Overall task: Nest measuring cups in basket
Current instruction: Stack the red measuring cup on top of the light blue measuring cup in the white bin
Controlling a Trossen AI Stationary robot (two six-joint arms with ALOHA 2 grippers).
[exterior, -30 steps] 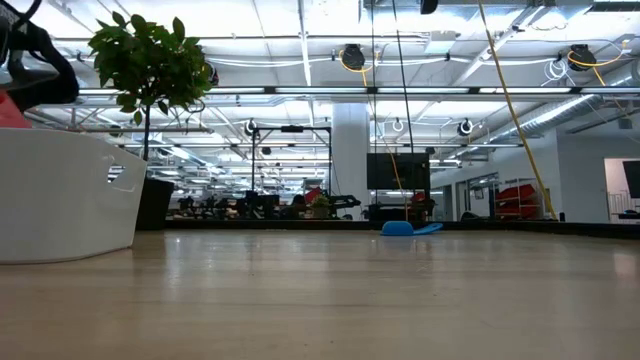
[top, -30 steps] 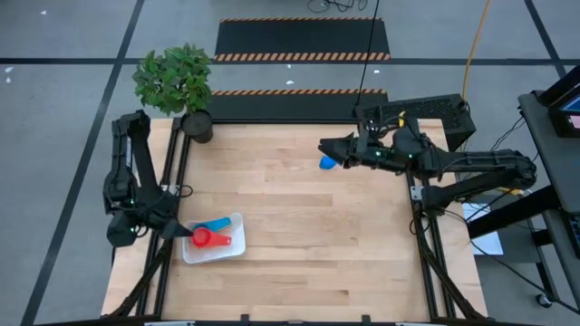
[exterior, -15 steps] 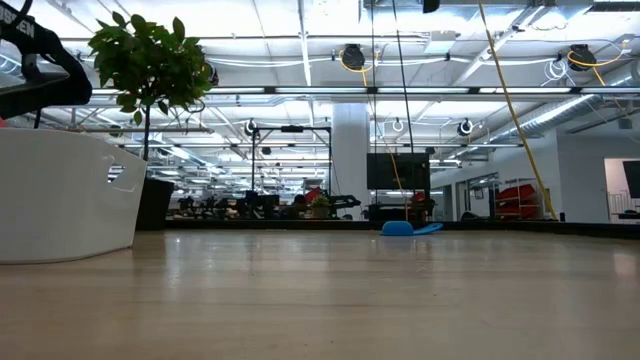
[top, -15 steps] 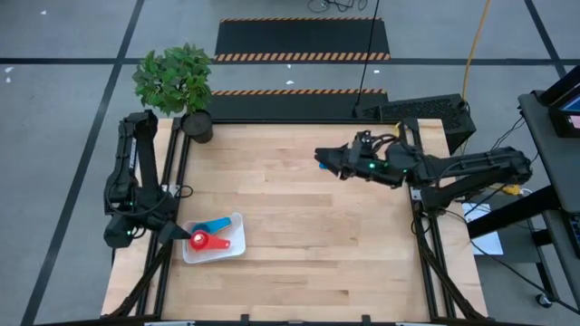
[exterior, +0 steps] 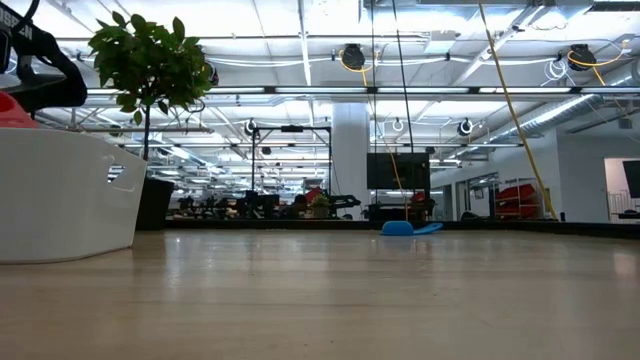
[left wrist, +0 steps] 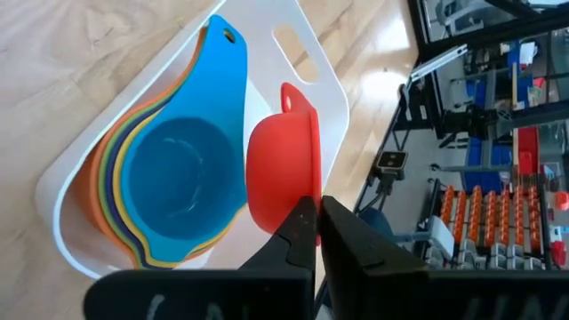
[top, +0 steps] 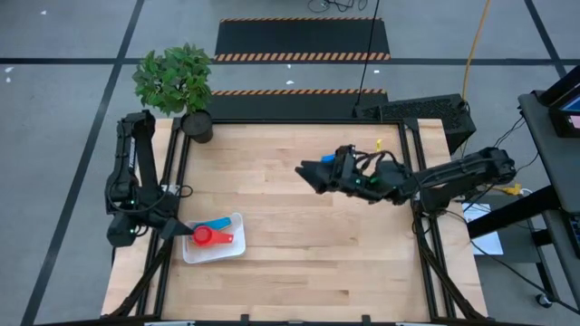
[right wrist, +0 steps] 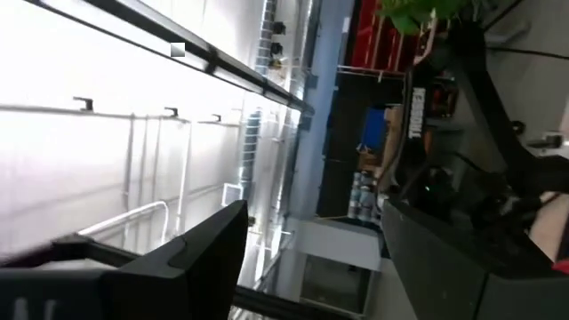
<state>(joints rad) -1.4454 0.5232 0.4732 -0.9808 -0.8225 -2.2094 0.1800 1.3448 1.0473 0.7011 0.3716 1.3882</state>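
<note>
The white basket [top: 237, 222] sits near the table's left edge with several cups nested in it, the light blue cup [left wrist: 182, 178] on top. My left gripper [top: 188, 233] is shut on the red cup [top: 207, 238] over the basket. In the low view a blue cup [exterior: 398, 228] lies on its bowl on the far part of the table. My right gripper [top: 308, 172] hangs open above that spot and partly hides the cup in the high view. Its fingers stand wide apart in the right wrist view [right wrist: 311, 267]. My left gripper pinches the red cup by its bowl rim [left wrist: 307, 206], on the side away from the handle [left wrist: 298, 98]. One finger seems to be inside the bowl and one outside. The fingers come slanting from the table's left. The cup shows above the basket's wall [exterior: 60, 200]; whether it touches the nested cups I cannot tell.
A potted plant [top: 177, 81] in a dark pot stands at the table's far left corner. Black frame rails [top: 177, 181] run along the table's left and right edges. The wooden middle and near part of the table [top: 308, 254] hold nothing else.
My right gripper has moved toward the table's left and a little toward its near edge, passing over the blue cup, which has stayed where it was. My left gripper has kept the red cup over the basket with only small shifts.
</note>
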